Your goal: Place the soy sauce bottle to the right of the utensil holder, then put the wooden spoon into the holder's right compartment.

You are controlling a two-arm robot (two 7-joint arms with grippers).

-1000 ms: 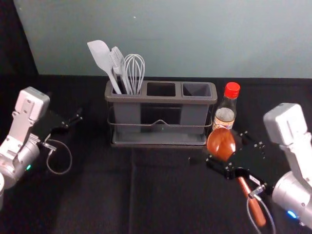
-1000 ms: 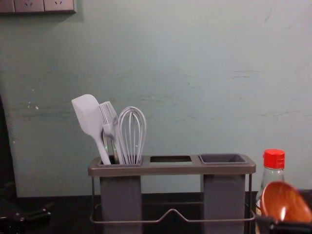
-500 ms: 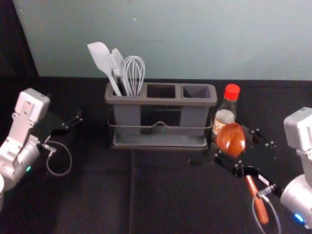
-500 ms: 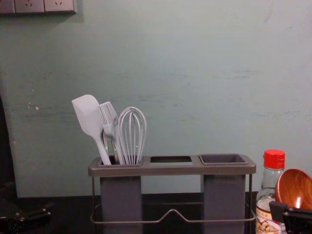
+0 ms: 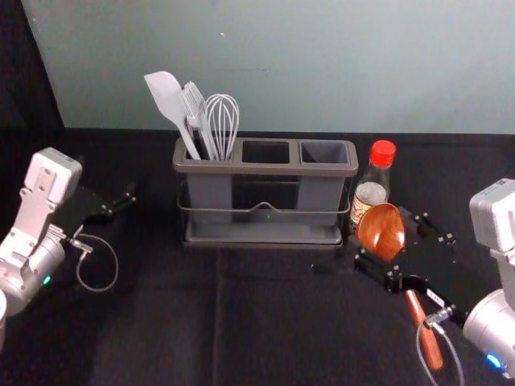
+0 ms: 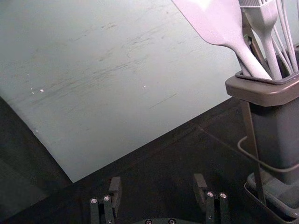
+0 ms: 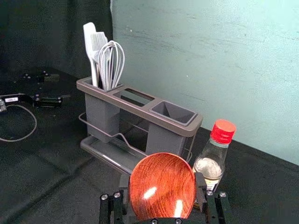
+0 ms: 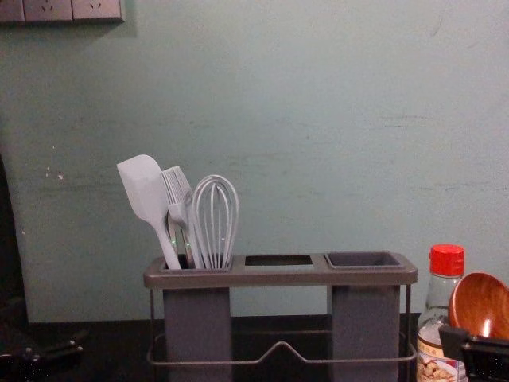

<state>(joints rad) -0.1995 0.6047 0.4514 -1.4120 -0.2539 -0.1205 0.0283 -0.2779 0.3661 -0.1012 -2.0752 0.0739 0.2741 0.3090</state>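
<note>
Black cloth [image 5: 161, 322] underlies the holder [image 5: 330, 170] and, just right of it, the bottle [image 5: 371, 193], near which the right gripper [image 5: 386, 235] clasps the spoon [image 5: 381, 225] by its bowl, the left gripper [image 5: 108, 173] wide at left

Brings the wooden spoon [image 5: 381, 232] and right gripper [image 5: 389, 237] nearer the head view's right edge; raises the bowl, uncovering more soy sauce bottle [image 8: 436, 350], chest view's lower right.

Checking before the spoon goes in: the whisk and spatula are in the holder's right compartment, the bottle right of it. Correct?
Wrong compartment: the head view shows the whisk and spatula in the holder's left compartment. The rest stands.
</note>
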